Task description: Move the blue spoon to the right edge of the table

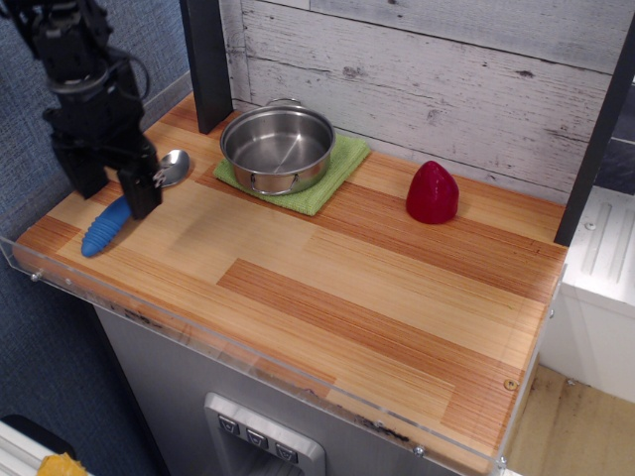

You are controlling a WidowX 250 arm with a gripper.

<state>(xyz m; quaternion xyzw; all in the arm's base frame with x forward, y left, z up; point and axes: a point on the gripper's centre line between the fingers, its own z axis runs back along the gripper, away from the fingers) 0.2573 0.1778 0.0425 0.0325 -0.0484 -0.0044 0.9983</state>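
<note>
At the far left of the view the black tool [117, 188] hangs over the left end of the wooden tabletop [327, 288], its two fingers [142, 190] spread apart and pointing down, one on each side of the blue spoon [124, 209], gripping nothing. The spoon lies flat on the striped planks near the left edge, its thick ribbed blue handle angled toward the front-left corner and its shiny round metal bowl toward the back, just beside the right finger; the middle of the spoon is hidden behind the tool, so whether the fingers touch it cannot be told. A dark upright post [206, 61] stands behind, at the back edge of the tabletop. To the right of the spoon, close to the back wall, a stainless steel pot [278, 147] sits on a green cloth [329, 176] that shows beyond it at the front and right. Farther right, well apart from the pot, a red rounded cone-shaped object [433, 192] stands upright near the back. The front and right parts of the tabletop are bare wood, bordered by a clear acrylic rim [248, 359] along the front edge. A weathered white plank wall [437, 69] rises behind.
</note>
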